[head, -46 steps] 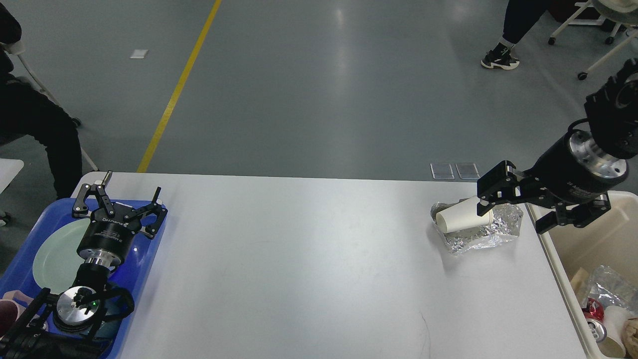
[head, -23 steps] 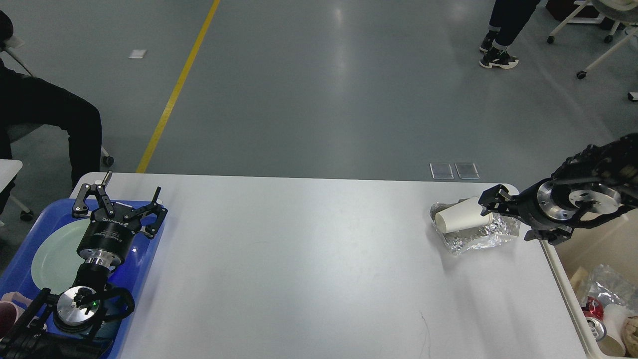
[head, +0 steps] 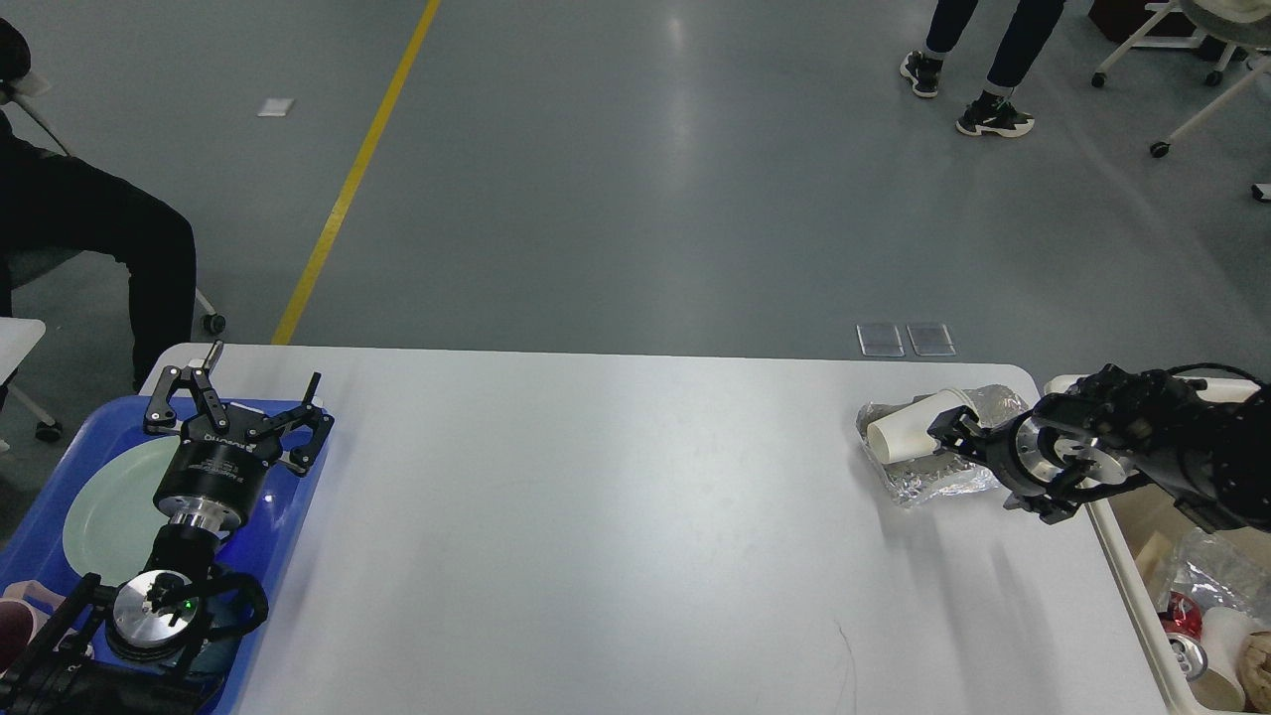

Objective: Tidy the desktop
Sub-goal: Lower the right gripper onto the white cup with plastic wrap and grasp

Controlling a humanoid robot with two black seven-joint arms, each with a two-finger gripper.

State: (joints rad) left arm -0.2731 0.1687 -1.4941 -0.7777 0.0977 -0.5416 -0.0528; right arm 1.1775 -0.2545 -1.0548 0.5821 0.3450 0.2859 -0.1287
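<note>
- White counter (head: 596,516) fills the middle, mostly bare.
- My right claw (head: 951,433) is at the cup (head: 906,435) lying on foil (head: 943,475); grip unclear.
- My left claw (head: 238,409) gapes, empty, over the tray (head: 288,516).
- Cup and foil are left for the bin (head: 1122,556).

Cup (head: 904,438) on foil (head: 933,475), desktop's (head: 596,516) far right; tray (head: 288,497) far left.

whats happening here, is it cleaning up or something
Yes, the robot is tidying the desktop. Its right gripper is low at a white paper cup lying on its side on crumpled foil; its fingers are too dark to read. A beige bin of trash waits alongside. The left gripper hangs open over the blue tray.
</note>
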